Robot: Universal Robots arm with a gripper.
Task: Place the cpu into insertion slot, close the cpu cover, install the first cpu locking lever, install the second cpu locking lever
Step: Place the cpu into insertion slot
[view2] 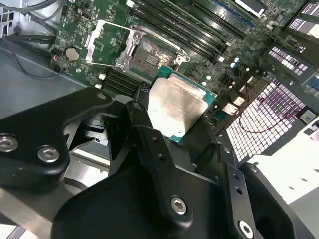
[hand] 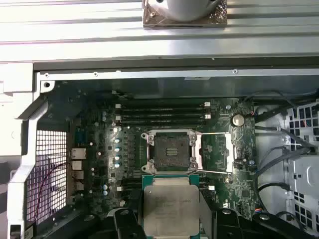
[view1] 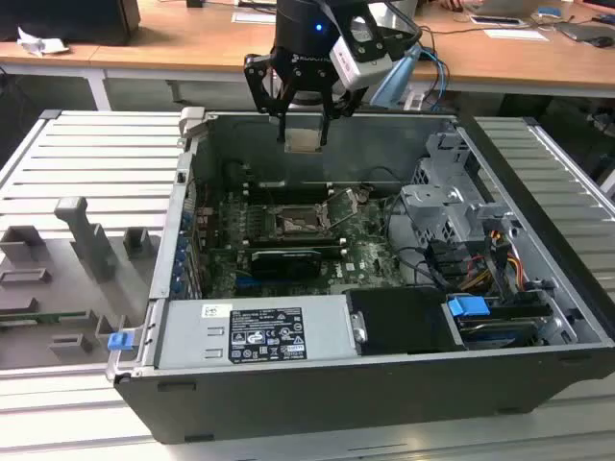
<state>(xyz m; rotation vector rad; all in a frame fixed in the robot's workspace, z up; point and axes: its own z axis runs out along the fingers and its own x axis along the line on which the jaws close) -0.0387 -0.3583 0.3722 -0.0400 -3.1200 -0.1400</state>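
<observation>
Hovering over the open computer case [view1: 336,403] with my gripper [view1: 305,137] pinched onto the cpu [view1: 303,143], its pale metal face clear in both wrist views. It's hanging well above the motherboard [hand: 99,149], not in the insertion slot [hand: 171,149] yet. The socket's bare and the cpu cover [hand: 199,153] is flipped open to one side. So by my reckoning nothing's done: seating, cover and both locking levers are all left.
</observation>
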